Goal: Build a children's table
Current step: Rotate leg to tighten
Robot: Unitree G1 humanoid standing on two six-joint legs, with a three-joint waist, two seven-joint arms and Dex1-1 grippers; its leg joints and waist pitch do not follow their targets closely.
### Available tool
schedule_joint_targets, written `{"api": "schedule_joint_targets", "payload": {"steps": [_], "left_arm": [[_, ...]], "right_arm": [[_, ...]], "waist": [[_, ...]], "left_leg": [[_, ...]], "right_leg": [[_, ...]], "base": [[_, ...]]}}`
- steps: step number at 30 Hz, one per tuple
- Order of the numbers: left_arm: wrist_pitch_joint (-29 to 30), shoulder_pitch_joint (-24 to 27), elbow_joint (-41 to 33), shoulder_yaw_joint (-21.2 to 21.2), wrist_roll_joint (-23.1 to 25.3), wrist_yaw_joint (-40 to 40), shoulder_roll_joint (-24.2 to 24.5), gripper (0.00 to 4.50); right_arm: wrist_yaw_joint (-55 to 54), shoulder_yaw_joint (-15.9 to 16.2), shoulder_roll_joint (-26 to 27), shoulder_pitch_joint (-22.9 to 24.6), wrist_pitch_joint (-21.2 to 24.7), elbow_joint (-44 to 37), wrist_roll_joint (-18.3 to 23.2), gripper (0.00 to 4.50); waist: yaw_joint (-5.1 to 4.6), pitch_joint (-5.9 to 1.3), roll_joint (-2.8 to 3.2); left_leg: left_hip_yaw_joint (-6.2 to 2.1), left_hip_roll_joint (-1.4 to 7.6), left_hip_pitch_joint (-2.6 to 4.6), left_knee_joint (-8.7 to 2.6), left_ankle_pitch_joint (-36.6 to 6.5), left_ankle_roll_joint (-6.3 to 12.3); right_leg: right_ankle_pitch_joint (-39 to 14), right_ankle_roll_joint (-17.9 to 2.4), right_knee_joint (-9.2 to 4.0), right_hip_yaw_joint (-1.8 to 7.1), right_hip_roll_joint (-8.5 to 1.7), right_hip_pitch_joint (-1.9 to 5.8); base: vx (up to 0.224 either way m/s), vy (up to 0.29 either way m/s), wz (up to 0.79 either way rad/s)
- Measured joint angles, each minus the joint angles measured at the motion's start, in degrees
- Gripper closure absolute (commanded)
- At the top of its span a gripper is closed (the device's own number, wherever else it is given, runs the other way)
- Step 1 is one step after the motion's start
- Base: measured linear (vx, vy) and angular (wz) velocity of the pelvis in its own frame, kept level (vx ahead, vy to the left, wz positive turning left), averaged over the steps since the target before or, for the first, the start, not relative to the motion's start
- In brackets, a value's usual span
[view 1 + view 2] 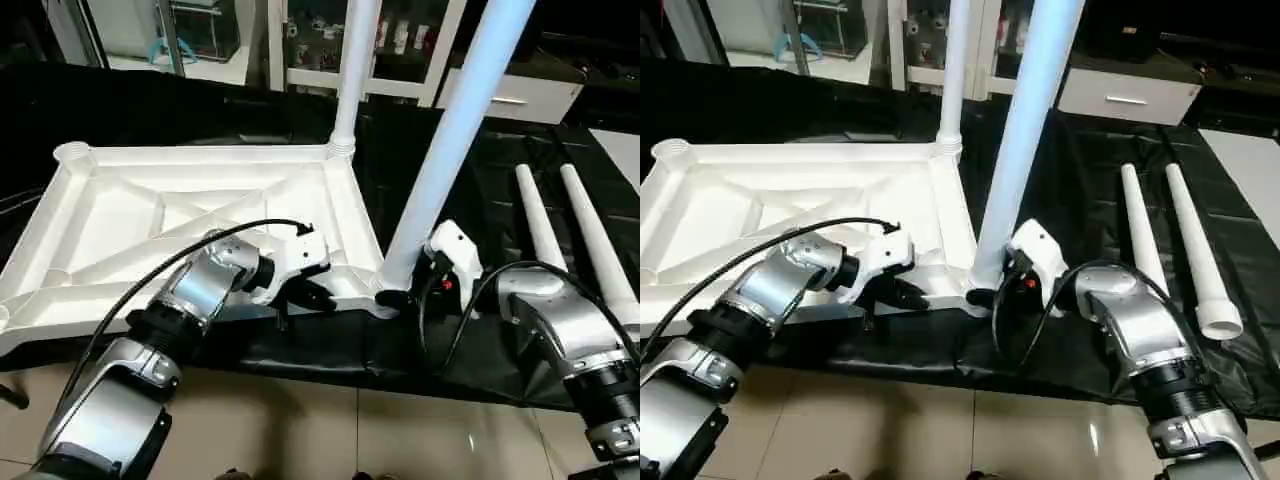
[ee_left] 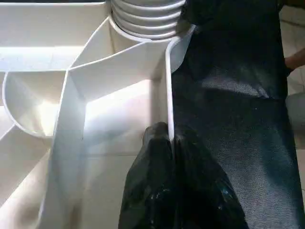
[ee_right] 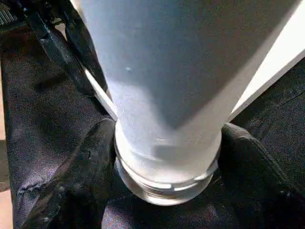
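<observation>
Tabletop: white, ribbed underside. Legs: white. Work surface: black cover. Gripper fingers: black; forearms: silver.

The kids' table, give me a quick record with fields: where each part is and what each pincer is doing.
tabletop: upside down on the black cover, ribs facing up
fitted leg: upright in the far right corner socket
held leg: upright but leaning, threaded end at the near right corner
spare legs: two, flat on the cover to the right
left pincer: shut on the tabletop's near rim
right pincer: shut on the held leg just above its threads
legs still to fit: three
</observation>
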Motion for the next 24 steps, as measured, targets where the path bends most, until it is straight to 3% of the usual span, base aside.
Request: {"api": "schedule_joint_targets", "payload": {"steps": [7,11,15,17,24], "left_arm": [[0.1,0.0,0.1,0.0,0.1,0.0,0.0,4.50],[0.7,0.0,1.0,0.7,0.8,2.6,-0.4,4.50],[2.1,-0.3,4.0,3.4,1.3,11.5,-4.5,4.50],[4.3,-2.4,8.5,5.0,1.4,20.4,-9.3,4.50],[7.5,-6.3,16.5,8.9,1.1,37.6,-18.4,4.50]], "right_arm": [[0.1,-1.2,1.2,0.4,-1.1,1.4,0.3,1.76],[-5.2,-3.5,5.6,1.5,-3.5,3.6,0.3,1.77],[-17.3,-7.9,11.8,1.7,-5.4,7.3,0.2,1.77],[-29.0,-11.6,17.4,0.1,-7.2,11.4,-0.4,1.77],[-51.2,-15.3,26.4,-8.1,-13.0,24.1,-3.1,1.78]], "waist": [[-0.08,-0.01,0.03],[-0.60,-0.04,-0.02],[-1.24,-0.29,0.02],[-1.57,-0.57,0.25],[-2.60,-0.79,0.74]], "left_leg": [[-0.01,0.01,0.00,0.06,0.0,0.00],[-0.02,0.05,0.05,0.22,0.0,0.00],[0.01,0.05,0.07,0.42,-0.1,-0.35],[0.03,0.03,0.06,0.57,-0.1,-0.42],[0.04,-0.05,-0.01,0.58,-0.1,-0.41]], "right_leg": [[0.0,0.0,0.03,0.00,0.00,0.03],[0.0,0.0,0.12,-0.01,0.00,0.11],[0.0,0.2,0.04,0.02,-0.01,0.20],[0.0,0.3,-0.03,0.08,0.00,0.26],[0.0,0.3,-0.16,0.15,-0.04,0.28]], "base": [[0.000,0.000,0.00],[0.000,0.000,0.00],[0.000,0.000,0.00],[0.000,0.000,0.00],[0.000,0.000,0.00]]}}
